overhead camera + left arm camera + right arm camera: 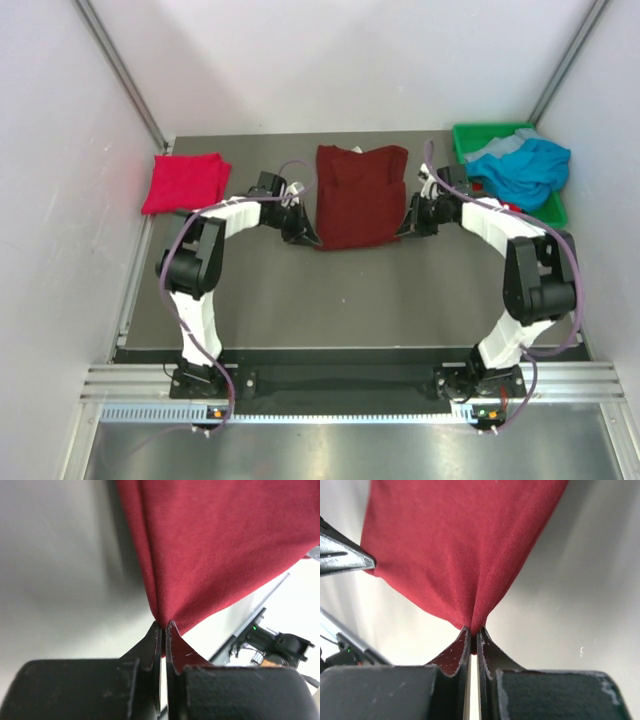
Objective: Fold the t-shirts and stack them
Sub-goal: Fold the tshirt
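The dark maroon t-shirt lies partly folded at the middle of the mat. My left gripper is shut on its near left corner, and the cloth fans out from the fingertips in the left wrist view. My right gripper is shut on its near right corner, with the cloth pinched between the pads in the right wrist view. The bright crimson t-shirt lies folded at the far left. The teal-blue t-shirt is bunched over the green bin at the far right.
White walls enclose the dark mat on the left, back and right. The green bin stands in the far right corner. A metal rail runs along the near edge by the arm bases.
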`<control>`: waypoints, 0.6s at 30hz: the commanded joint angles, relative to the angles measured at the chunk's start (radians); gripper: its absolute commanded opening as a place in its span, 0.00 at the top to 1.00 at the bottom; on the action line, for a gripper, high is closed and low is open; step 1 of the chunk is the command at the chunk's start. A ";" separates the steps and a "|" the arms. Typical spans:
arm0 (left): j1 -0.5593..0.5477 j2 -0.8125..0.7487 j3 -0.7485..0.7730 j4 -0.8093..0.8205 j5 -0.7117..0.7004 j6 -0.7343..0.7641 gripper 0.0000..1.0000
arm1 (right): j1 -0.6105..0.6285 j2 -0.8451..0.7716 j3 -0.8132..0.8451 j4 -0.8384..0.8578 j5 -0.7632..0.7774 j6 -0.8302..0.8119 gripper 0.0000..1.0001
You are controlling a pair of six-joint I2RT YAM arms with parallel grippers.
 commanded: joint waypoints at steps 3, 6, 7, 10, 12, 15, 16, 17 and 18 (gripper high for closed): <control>-0.016 -0.227 -0.106 0.063 0.042 -0.021 1.00 | 0.012 -0.178 -0.071 -0.041 -0.011 -0.035 1.00; -0.033 -0.318 -0.166 0.091 0.048 -0.045 1.00 | 0.011 -0.250 -0.115 -0.061 -0.009 -0.041 1.00; -0.040 -0.339 -0.180 0.099 0.051 -0.054 1.00 | 0.011 -0.270 -0.126 -0.073 -0.012 -0.044 1.00; -0.059 -0.419 -0.223 0.106 0.046 -0.057 1.00 | 0.011 -0.347 -0.167 -0.093 -0.017 -0.046 1.00; -0.067 -0.474 -0.247 0.105 0.043 -0.051 1.00 | 0.011 -0.402 -0.191 -0.104 -0.023 -0.043 1.00; -0.071 -0.528 -0.268 0.068 0.040 -0.036 1.00 | 0.011 -0.459 -0.200 -0.122 -0.025 -0.044 1.00; -0.071 -0.539 -0.269 0.044 0.039 -0.016 1.00 | 0.011 -0.467 -0.195 -0.131 -0.031 -0.046 1.00; -0.071 -0.550 -0.269 0.033 0.036 -0.005 1.00 | 0.011 -0.475 -0.177 -0.136 -0.032 -0.050 1.00; -0.071 -0.565 -0.266 0.025 0.031 0.004 1.00 | 0.011 -0.482 -0.165 -0.136 -0.031 -0.053 1.00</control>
